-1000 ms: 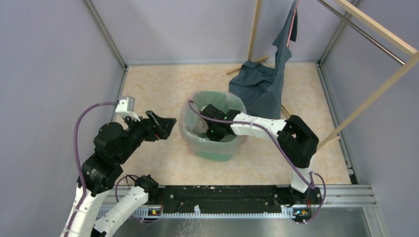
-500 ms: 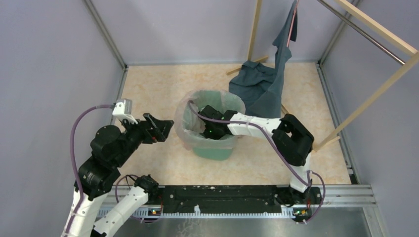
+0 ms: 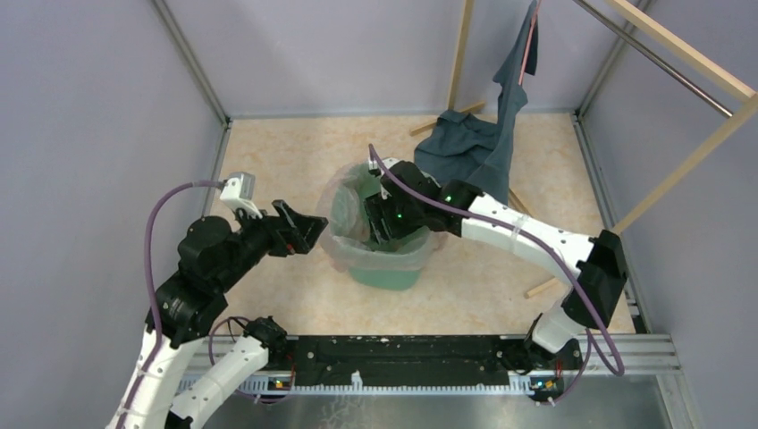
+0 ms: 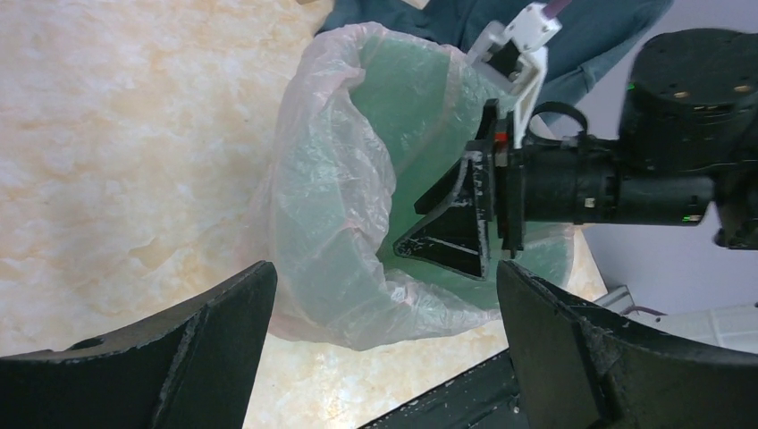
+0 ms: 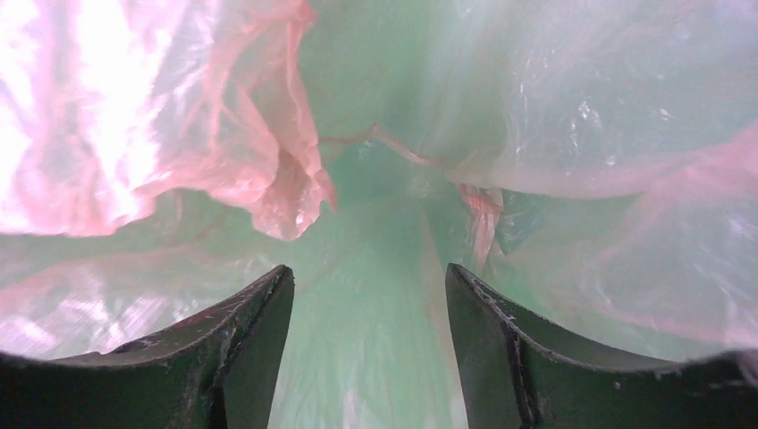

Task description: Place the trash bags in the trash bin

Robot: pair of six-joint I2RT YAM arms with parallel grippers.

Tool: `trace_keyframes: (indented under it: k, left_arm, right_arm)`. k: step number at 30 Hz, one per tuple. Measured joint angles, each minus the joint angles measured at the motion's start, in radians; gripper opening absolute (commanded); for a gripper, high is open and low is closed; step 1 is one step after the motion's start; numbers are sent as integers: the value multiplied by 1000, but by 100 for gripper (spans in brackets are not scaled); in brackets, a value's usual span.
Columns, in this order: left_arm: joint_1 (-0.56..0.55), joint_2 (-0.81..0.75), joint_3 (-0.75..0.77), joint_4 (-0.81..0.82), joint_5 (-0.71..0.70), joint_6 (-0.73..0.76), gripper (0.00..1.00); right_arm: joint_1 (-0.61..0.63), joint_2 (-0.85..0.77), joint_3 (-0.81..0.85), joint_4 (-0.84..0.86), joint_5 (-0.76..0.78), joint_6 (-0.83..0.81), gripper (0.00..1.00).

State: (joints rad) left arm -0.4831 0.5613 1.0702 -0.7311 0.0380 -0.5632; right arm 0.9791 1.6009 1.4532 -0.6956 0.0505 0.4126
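Right gripper (image 5: 368, 273) is down inside the one trash bin (image 3: 386, 273), fingers parted with nothing between them. The one pink trash bag (image 4: 331, 197) lines the bin, its film spilling over the left rim. Left gripper (image 4: 384, 273) hovers just beside that rim, spread wide and empty. Marbled table (image 3: 286, 161) shows left and front; one blue-grey garment (image 3: 469, 156) and a wooden rack (image 3: 460, 54) crowd the back right.
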Motion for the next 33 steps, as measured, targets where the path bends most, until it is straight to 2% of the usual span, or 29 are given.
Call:
trace_keyframes:
  k: [6,10,14,18,21,25,28,33]
  left_arm:
    - [0,117,0,15,49,2,94]
    - [0,218,0,19,52,24,87]
    - [0,325,3,20,50,44,82]
    - [0,420,3,17,26,64,69]
    - [-3,449,6,12,2,76,61]
    - [-21,478,21,12,-47,90,50]
    - [-47,510,45,13,-80,101,34]
    - [-66,561,77,21,-125,126,20]
  right_arm:
    - [0,-106,50,-56,1,-14,74]
    - [1,-275,54,-55,39,-43,82]
    - [1,-476,36,-26,93,-72,86]
    - [1,-626,-23,-2,136,-91,88]
    - [1,-674,-55,0,159,-101,89]
    - [1,-705,-97,-3,186,-111,89]
    - [1,-706,-112,-7,198,-117,89]
    - [1,-708,-114,-8,220,-124,89]
